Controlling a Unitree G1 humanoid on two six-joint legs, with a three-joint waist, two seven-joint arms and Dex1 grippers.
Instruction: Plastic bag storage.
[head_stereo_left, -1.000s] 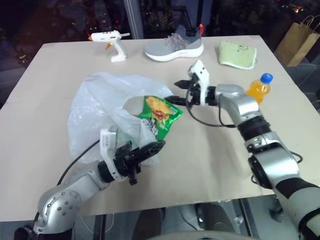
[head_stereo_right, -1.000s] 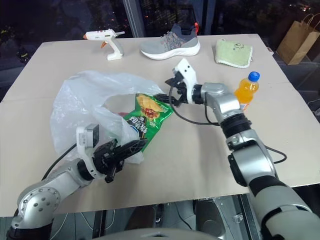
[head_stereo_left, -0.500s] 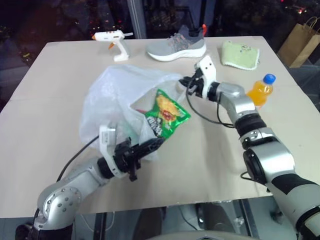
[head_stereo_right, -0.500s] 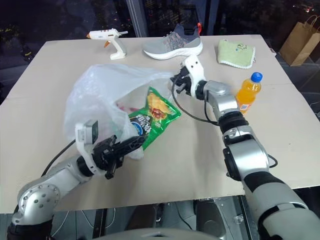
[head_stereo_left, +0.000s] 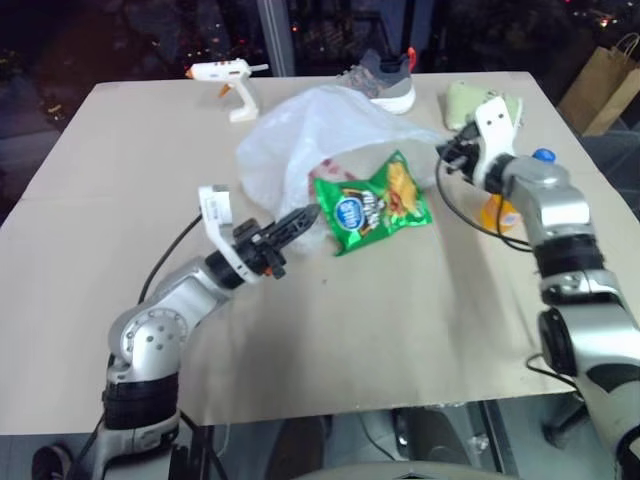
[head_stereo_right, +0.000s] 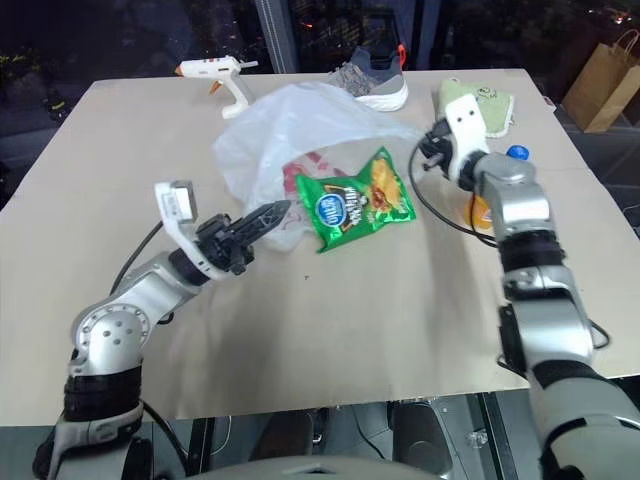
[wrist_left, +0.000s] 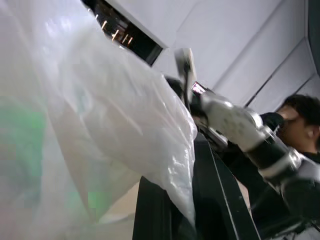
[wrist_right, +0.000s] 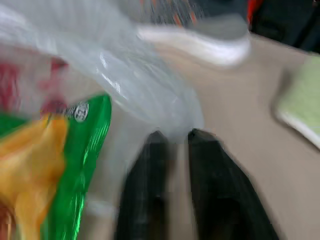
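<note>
The plastic bag (head_stereo_left: 310, 135), crinkly translucent white with red print, hangs stretched over the middle of the table between both grippers. My left gripper (head_stereo_left: 303, 216) is shut on the bag's near edge; film drapes over its fingers (wrist_left: 160, 210) in the left wrist view. My right gripper (head_stereo_left: 447, 156) pinches the bag's right corner, its fingertips (wrist_right: 156, 142) nearly together on the film (wrist_right: 150, 95). A green snack packet (head_stereo_left: 372, 203) lies on the table just in front of the bag, partly over its lower film.
A white glue gun (head_stereo_left: 228, 82) lies at the back left. A grey shoe (head_stereo_left: 388, 78) shows behind the bag, a green cloth (head_stereo_left: 462, 100) beside it. An orange bottle (head_stereo_left: 497, 212) stands behind my right forearm. A brown paper bag (head_stereo_left: 603, 80) stands off the table; a person (wrist_left: 300, 117) is beyond.
My right gripper closed on the bag's corner and drew it to the right and back. The left gripper rose and moved forward with its edge. The snack packet now lies on the table.
</note>
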